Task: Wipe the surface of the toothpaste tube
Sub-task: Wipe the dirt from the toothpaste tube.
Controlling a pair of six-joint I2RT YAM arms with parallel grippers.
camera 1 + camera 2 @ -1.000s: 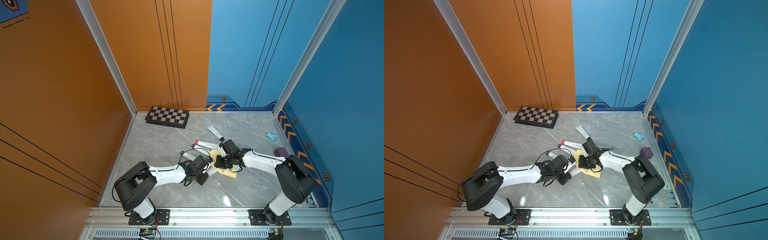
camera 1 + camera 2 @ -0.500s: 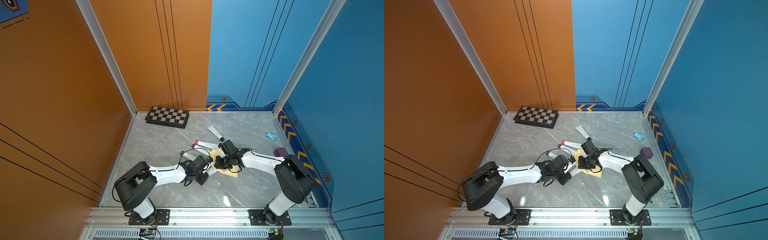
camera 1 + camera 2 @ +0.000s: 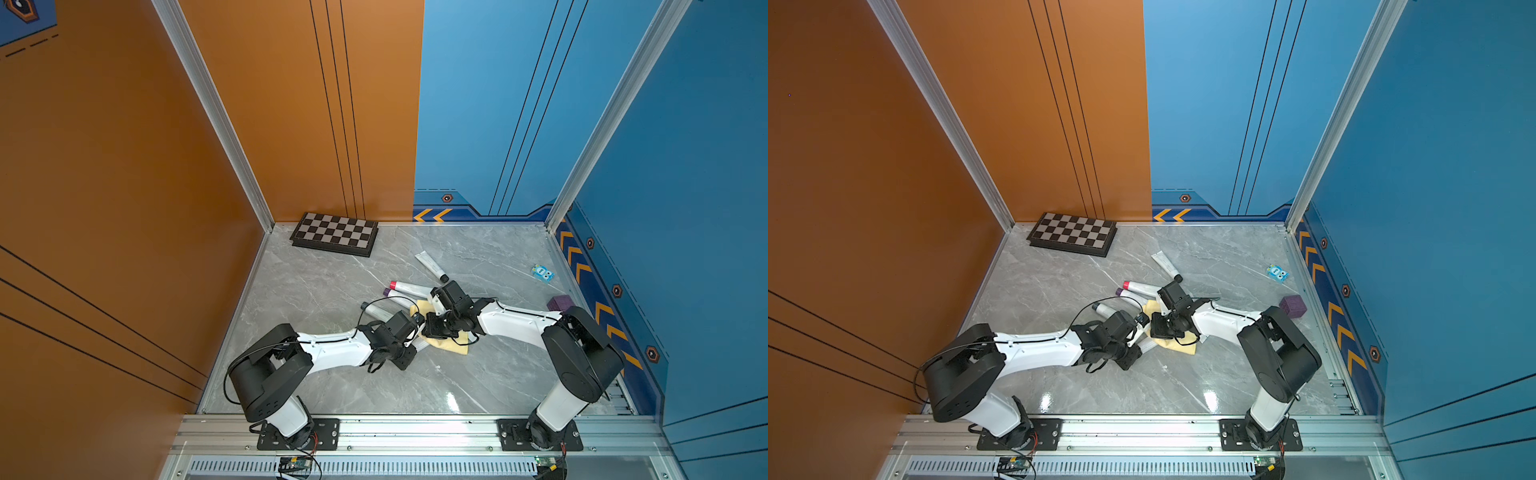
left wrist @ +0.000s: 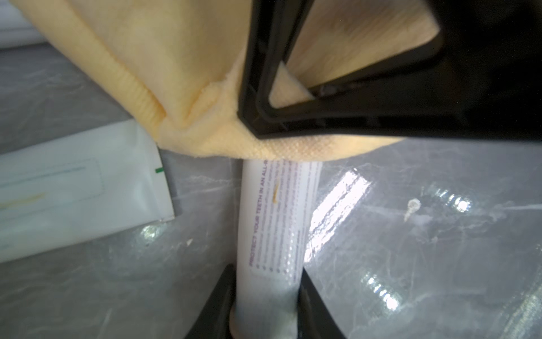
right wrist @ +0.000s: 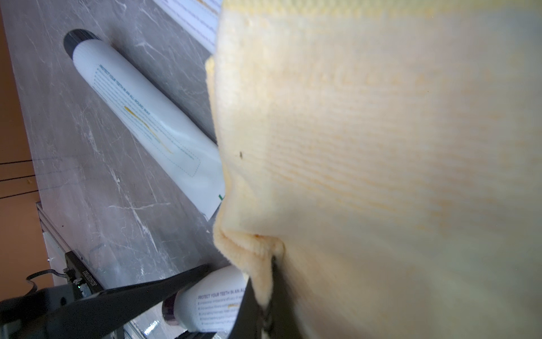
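The toothpaste tube is white with purple print and lies low over the marble floor. My left gripper is shut on it near its cap end. A yellow cloth covers the tube's far part. My right gripper is shut on a fold of that cloth, right beside the held tube. In both top views the two grippers meet mid-floor: left gripper, right gripper, with the cloth spread under them. In a top view, part of the tube shows below the cloth.
Several other tubes lie just beyond the grippers: a dark-capped one, a red-capped one and a black-capped one. A chessboard sits at the back wall. A blue toy and a purple cube lie at the right.
My right gripper with the cloth has slid a little to the left along the tube, toward the left gripper. The left arm has held still.
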